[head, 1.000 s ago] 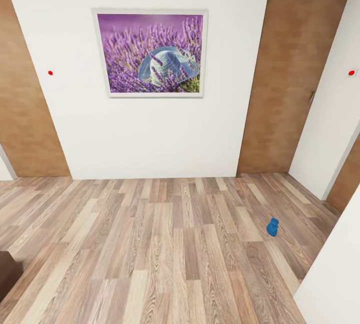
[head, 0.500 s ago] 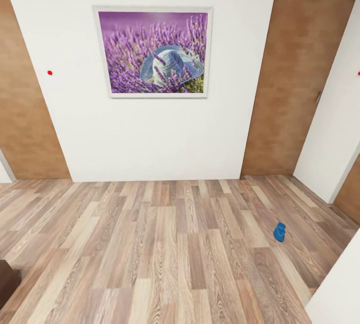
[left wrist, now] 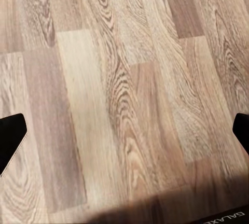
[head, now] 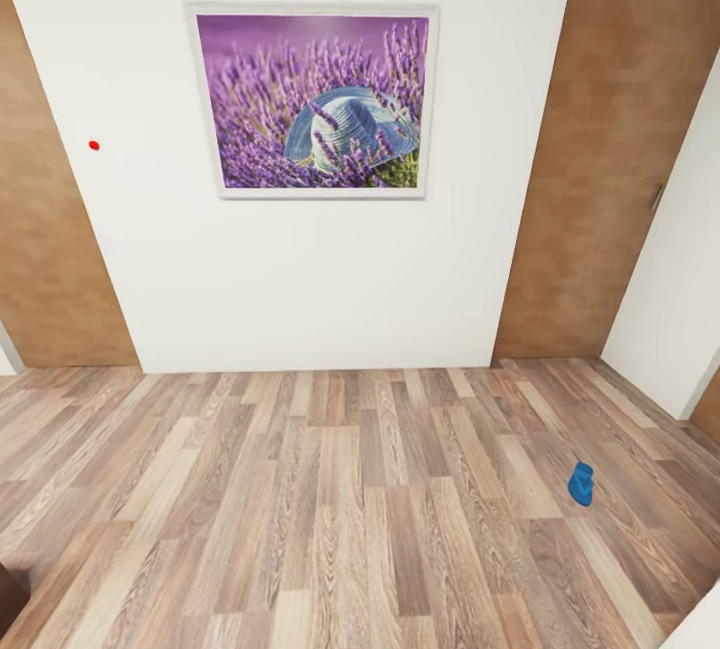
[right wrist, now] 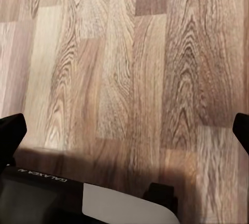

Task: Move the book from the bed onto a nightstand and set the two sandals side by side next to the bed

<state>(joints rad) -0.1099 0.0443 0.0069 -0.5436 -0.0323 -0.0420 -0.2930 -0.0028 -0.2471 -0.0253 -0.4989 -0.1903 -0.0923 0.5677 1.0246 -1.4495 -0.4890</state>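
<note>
Whole view has slid; sandal [head: 581,483] now lower right, nearer. Robot closing in. Both hands open, empty.

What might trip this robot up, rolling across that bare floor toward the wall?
One blue sandal lies alone on the wood floor toward the right; turning that way, the base might run it over or push it along. Its partner isn't visible here, so pairing them probably means a search. Both the left gripper and right gripper hang open over bare planks, carrying nothing.
</note>
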